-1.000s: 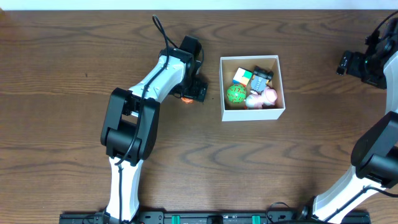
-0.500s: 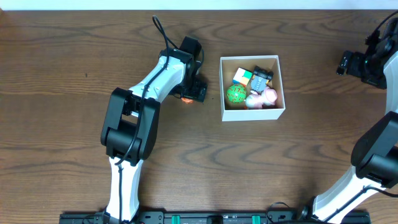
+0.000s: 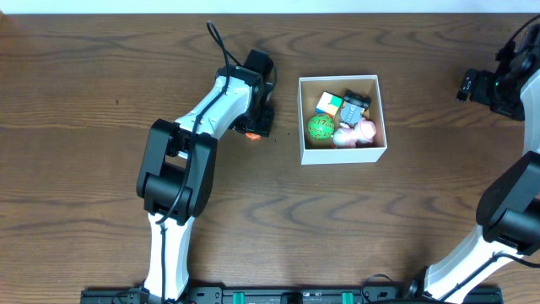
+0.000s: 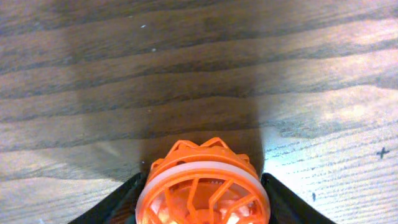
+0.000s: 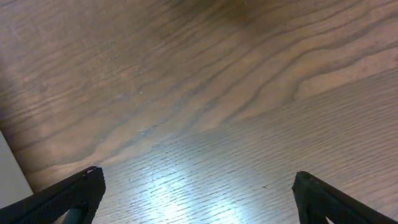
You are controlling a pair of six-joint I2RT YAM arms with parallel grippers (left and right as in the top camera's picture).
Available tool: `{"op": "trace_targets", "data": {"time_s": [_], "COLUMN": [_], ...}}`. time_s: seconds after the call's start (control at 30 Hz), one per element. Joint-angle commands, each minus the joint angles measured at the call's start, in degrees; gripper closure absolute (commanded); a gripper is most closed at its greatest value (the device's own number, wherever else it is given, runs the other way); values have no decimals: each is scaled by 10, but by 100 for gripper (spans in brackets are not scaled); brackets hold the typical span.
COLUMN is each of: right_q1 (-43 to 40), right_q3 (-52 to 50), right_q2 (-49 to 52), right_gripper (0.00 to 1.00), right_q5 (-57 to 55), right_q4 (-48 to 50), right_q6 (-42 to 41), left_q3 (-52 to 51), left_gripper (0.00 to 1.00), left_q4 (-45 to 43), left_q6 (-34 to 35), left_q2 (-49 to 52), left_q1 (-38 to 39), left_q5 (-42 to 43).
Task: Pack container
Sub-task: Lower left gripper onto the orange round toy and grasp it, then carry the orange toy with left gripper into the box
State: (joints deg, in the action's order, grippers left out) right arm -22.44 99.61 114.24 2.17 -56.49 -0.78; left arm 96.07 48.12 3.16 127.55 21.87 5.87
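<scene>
— Where does the container [image 3: 342, 154] sit?

— Near the middle of the table [image 3: 84, 84], a little toward the far edge and the right side. It already holds a green ball [image 3: 321, 127], a pink toy [image 3: 358, 133] and a couple of others.

— And the left gripper [image 3: 258, 125]?

— Just beside the box's left wall, on the table side, not over it. The wrist view shows its two fingers [image 4: 118, 205] pressed against either side of an orange ball [image 4: 202, 190], low over the wood, so I'd say it is clamped on that toy.

— So which way must it carry?

— To the robot's right, up over the thin white wall, then down. The ball is round, so no long axis to line up. Only the far-left corner of the box looks bare.

— Could the right gripper [image 3: 471, 85] help?

— It hangs by the far right edge, well apart from the box, fingers spread and empty. The left arm is much nearer
</scene>
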Motion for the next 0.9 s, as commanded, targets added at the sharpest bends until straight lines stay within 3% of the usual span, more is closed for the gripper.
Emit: {"op": "trace_targets", "data": {"time_s": [0.0, 0.33, 0.87], "right_q1": [-4, -4, -4], "right_q3": [-1, -1, -1], "right_q2": [4, 4, 4], "right_gripper": [1, 1, 1], "right_q5": [2, 2, 2], "right_q4": [0, 0, 0], "right_q6": [6, 6, 6], "left_q3": [-4, 21, 68], "left_gripper": [50, 51, 51], "left_q4": [2, 24, -2], "left_q6": [3, 3, 3], "left_q2": [8, -3, -165], "left_q1": [-2, -2, 56], "left_q5": [2, 2, 2]}}
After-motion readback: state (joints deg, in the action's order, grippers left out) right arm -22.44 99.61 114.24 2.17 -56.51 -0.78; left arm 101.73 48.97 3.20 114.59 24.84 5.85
